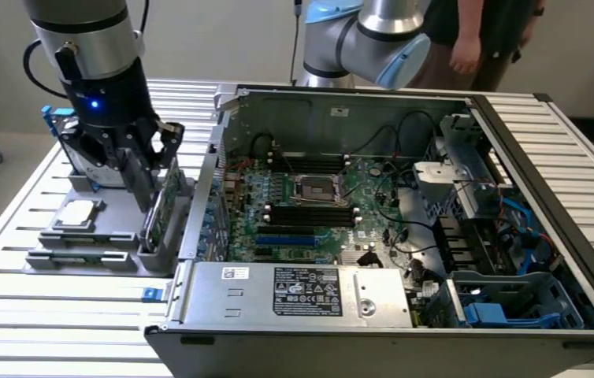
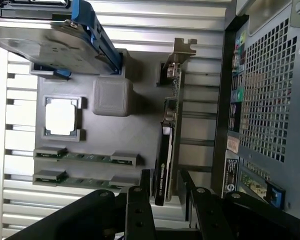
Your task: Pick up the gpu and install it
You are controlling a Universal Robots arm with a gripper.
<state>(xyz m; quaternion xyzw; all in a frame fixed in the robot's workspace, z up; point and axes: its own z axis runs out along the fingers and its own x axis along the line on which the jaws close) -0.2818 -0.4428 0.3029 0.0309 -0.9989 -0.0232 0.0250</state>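
The robot's gripper (image 1: 153,198) (image 2: 166,190) hangs open, fingers spread either side of the gpu (image 1: 162,224) (image 2: 168,145), which stands on edge in a grey parts holder (image 1: 76,260) on the slatted table (image 1: 35,323), just beside the open computer case (image 1: 381,350)

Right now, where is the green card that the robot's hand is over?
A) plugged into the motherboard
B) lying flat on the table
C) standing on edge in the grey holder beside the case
C: the gpu stands on edge in the grey holder, with the open hand straddling one end of it.
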